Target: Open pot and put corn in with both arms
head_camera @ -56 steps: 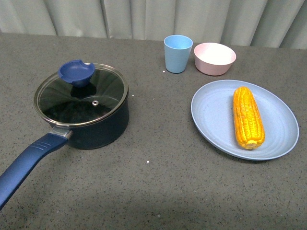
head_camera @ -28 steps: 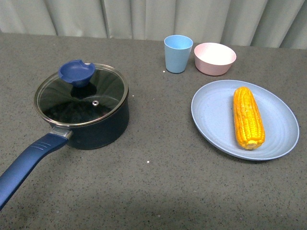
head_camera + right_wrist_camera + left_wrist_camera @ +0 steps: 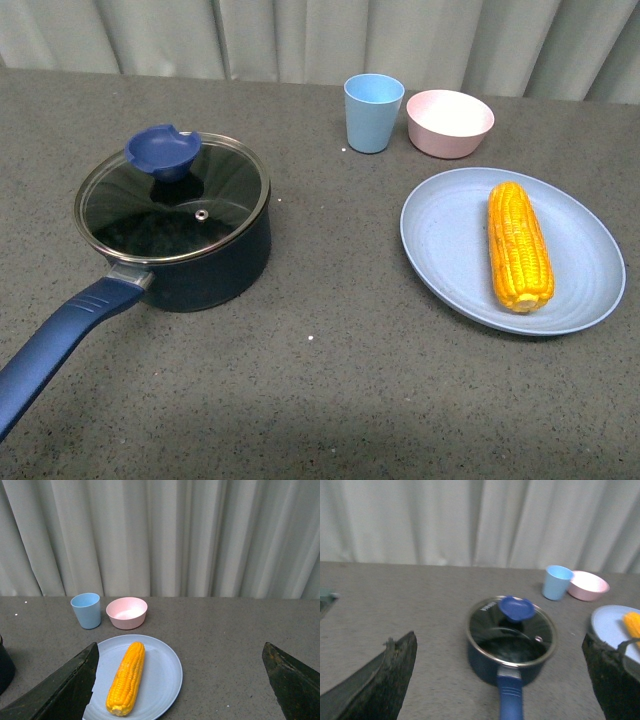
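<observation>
The navy pot stands at the left of the table, its glass lid on with the blue knob, its long blue handle pointing to the near left. The corn lies on a light blue plate at the right. Neither arm shows in the front view. My left gripper is open, held back from the pot with the handle between its fingers. My right gripper is open, back from the corn, which lies near one finger.
A light blue cup and a small pink bowl stand at the back of the grey table, behind the plate. A pale curtain hangs along the far edge.
The front view has shifted by a few pixels. The pot, lid, corn and plate lie as before.
</observation>
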Motion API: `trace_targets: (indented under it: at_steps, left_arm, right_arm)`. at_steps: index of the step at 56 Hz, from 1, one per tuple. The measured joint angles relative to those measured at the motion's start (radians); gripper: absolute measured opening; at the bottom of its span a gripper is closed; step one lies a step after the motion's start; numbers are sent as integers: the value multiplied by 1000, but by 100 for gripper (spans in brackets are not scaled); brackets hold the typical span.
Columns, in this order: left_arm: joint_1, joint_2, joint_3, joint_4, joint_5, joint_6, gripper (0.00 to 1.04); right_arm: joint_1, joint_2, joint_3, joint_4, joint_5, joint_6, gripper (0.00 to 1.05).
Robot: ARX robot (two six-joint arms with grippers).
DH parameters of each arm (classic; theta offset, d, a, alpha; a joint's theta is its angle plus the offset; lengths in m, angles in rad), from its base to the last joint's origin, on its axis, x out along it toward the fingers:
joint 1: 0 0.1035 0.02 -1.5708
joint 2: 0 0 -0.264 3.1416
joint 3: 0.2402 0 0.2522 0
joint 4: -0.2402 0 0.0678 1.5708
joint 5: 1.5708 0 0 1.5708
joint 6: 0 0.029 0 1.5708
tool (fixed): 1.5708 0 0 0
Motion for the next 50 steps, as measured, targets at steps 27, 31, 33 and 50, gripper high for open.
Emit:
trace_targets:
  at_steps: [27,31,33,50]
  left_arm:
    - [-237,1412,302,995,-246,-99,98]
    - [-260,1525,382,997,-266,-98,98]
    - [-268,1570,418,999,-273,-97,98]
    - [-290,1763,544,1026,-290,-69,98]
  right_arm:
    - [0,0,0,0,0,0,96]
    - [0,0,0,0,0,0,96]
    - [0,0,0,0,0,0,96]
    - [0,0,0,0,0,0,96]
